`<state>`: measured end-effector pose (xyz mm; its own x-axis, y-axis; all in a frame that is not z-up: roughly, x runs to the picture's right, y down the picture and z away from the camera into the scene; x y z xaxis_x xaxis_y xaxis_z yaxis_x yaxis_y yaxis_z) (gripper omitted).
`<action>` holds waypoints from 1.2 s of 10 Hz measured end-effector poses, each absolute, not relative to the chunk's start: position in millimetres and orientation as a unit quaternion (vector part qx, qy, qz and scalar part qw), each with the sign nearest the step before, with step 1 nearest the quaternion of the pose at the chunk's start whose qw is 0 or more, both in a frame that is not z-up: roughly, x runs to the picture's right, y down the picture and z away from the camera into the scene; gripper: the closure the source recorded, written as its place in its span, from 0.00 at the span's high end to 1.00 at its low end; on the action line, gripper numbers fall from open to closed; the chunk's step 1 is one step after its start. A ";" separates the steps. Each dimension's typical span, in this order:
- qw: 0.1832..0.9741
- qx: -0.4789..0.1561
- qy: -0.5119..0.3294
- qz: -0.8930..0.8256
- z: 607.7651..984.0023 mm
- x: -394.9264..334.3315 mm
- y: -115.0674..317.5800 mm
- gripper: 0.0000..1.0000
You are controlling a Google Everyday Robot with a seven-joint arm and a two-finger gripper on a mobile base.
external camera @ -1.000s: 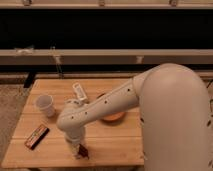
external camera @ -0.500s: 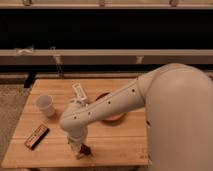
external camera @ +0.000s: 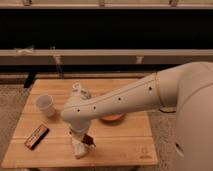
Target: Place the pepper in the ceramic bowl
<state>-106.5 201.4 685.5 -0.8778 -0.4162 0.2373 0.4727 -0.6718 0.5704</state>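
The gripper (external camera: pixel 82 146) hangs low at the wooden table's (external camera: pixel 125 145) front, the pepper (external camera: pixel 89 140) against it; whether it grips, I cannot tell. The ceramic bowl (external camera: pixel 113 119) sits nearby, half under the arm (external camera: pixel 120 100). The table's corner stamp (external camera: pixel 144 150) is unreadable.

Pepper (external camera: pixel 89 141) — small, glossy, dark red-brown, right against the gripper (external camera: pixel 80 147), which is low over the table's front part. Ceramic bowl (external camera: pixel 113 119) — shallow, orange, upright farther back, largely hidden by the arm.
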 end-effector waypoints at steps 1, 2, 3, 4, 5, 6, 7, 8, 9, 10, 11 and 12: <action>0.244 -0.040 -0.317 -0.915 687.5 -97.8 186.2 0.13; 0.247 -0.037 -0.310 -0.917 694.3 -85.1 166.8 0.13; 0.249 -0.036 -0.305 -0.919 707.6 -69.6 145.9 0.13; 0.250 -0.033 -0.301 -0.920 718.6 -61.6 131.9 0.13; 0.251 -0.032 -0.296 -0.921 736.7 -49.4 111.8 0.13; 0.254 -0.032 -0.292 -0.921 753.5 -39.3 96.6 0.13; 0.256 -0.033 -0.289 -0.922 769.4 -30.4 83.7 0.13; 0.259 -0.033 -0.287 -0.922 782.3 -24.1 73.4 0.16; 0.265 -0.034 -0.283 -0.921 805.3 -13.5 57.3 0.30; 0.268 -0.036 -0.282 -0.920 816.7 -8.8 51.7 0.38; 0.272 -0.037 -0.282 -0.919 828.0 -4.6 47.8 0.47; 0.275 -0.039 -0.283 -0.918 838.9 -1.2 45.3 0.58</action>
<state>-1.2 45.3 838.9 -0.8456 -0.4828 0.2277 0.5272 -0.6888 0.4977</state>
